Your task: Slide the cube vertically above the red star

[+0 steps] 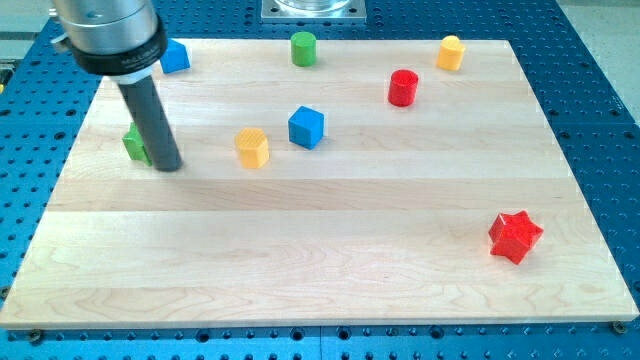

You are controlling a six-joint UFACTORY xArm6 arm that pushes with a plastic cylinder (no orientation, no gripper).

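Resting on the wooden board (330, 290), my tip (168, 167) touches a green block (134, 143) at the view's left, holding nothing. Blue cube (307, 127) sits near centre, beside a yellow block (252, 147); red star (515, 236) lies well apart, lower right.

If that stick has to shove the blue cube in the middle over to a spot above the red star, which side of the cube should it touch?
It can't grip, only push. My tip should probably meet the blue cube on its face toward the view's left, squarely at mid-face so the flat side doesn't twist. The red star lies toward the view's right. The yellow block sits beside that face, so I'd skirt it first.
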